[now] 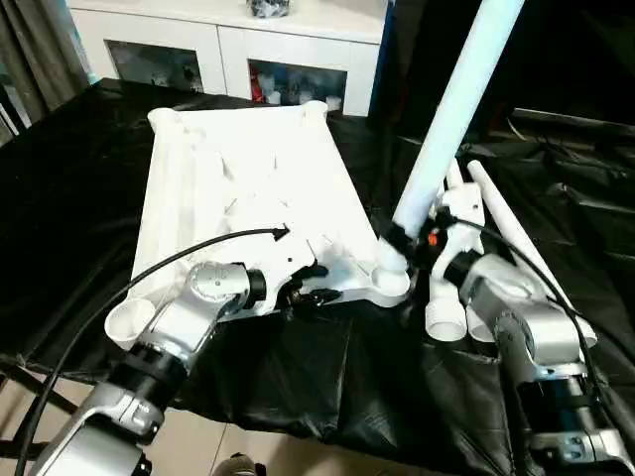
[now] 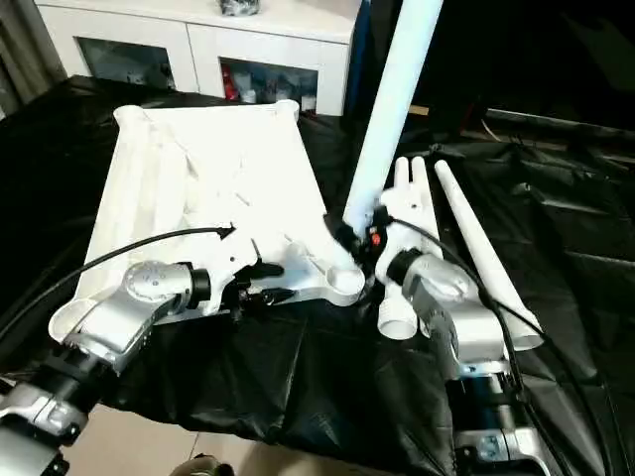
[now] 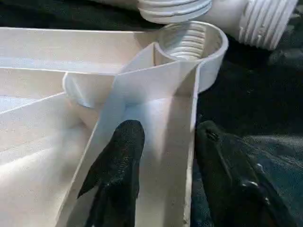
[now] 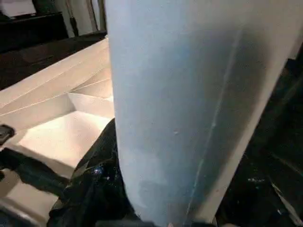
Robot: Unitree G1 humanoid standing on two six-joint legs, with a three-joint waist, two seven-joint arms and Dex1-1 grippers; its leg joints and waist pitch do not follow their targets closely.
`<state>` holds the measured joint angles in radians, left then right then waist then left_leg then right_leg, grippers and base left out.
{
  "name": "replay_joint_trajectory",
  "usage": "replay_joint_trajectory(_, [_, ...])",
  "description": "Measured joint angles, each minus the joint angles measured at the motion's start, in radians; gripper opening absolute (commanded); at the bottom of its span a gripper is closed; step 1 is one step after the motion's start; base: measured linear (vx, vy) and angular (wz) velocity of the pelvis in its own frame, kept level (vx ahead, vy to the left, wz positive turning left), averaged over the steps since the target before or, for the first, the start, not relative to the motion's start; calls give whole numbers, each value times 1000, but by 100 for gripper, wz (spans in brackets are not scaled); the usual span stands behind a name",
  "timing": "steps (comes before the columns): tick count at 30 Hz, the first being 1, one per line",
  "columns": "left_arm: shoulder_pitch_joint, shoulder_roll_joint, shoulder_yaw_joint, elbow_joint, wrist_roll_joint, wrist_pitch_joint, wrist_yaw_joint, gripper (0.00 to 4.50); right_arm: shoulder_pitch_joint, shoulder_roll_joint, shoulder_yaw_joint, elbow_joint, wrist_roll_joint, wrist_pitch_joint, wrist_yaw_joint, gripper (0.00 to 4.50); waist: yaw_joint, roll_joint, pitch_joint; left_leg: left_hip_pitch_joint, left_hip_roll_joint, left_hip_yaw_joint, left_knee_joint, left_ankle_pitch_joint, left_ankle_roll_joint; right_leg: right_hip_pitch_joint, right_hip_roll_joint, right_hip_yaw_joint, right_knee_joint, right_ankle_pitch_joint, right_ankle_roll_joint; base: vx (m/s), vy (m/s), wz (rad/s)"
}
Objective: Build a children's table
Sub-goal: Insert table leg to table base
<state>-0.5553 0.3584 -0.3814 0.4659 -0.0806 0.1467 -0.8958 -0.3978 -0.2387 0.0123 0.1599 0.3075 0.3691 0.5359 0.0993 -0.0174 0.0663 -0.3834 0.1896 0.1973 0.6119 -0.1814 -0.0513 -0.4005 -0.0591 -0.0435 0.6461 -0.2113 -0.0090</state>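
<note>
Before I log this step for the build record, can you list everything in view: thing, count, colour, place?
Tabletop: one, white, ribbed underside up, on the black sheet.
Held leg: one, white, upright beside the near right corner socket.
Loose legs: at least two, white, lying right of the tabletop.
Black sheet: one, covering the work surface.
Cabinet: one, white, glass doors, behind.
Left gripper: black fingers straddling the tabletop's near edge wall.
Right gripper: black, shut on the held leg.

— Can you read any lettering, label or number on the tabletop (image 1: pixel 248 188) or legs?
— No. You will find no legible text or sign on them.
</note>
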Motion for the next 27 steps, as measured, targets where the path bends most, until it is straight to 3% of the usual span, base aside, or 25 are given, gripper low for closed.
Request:
replay_joint_trajectory(12, [-46,23,-20,50,15,2,-139,41,7,-40,27,-30,30,87,87,190,-1,2,0,0,0,0,0,0,0,0,0,0,0,0,0,0,0,0])
replay_joint_trajectory(20, [-53,26,-19,62,20,6,-151,0,6,-40,38,-17,21,88,102,190,-4,6,-2,0,0,0,0,0,0,0,0,0,0,0,0,0,0,0])
replay_joint_trajectory(27, [-54,28,-13,62,26,5,-172,0,2,-61,52,11,-3,88,107,190,-7,6,-2,0,0,0,0,0,0,0,0,0,-1,0,0,0,0,0])
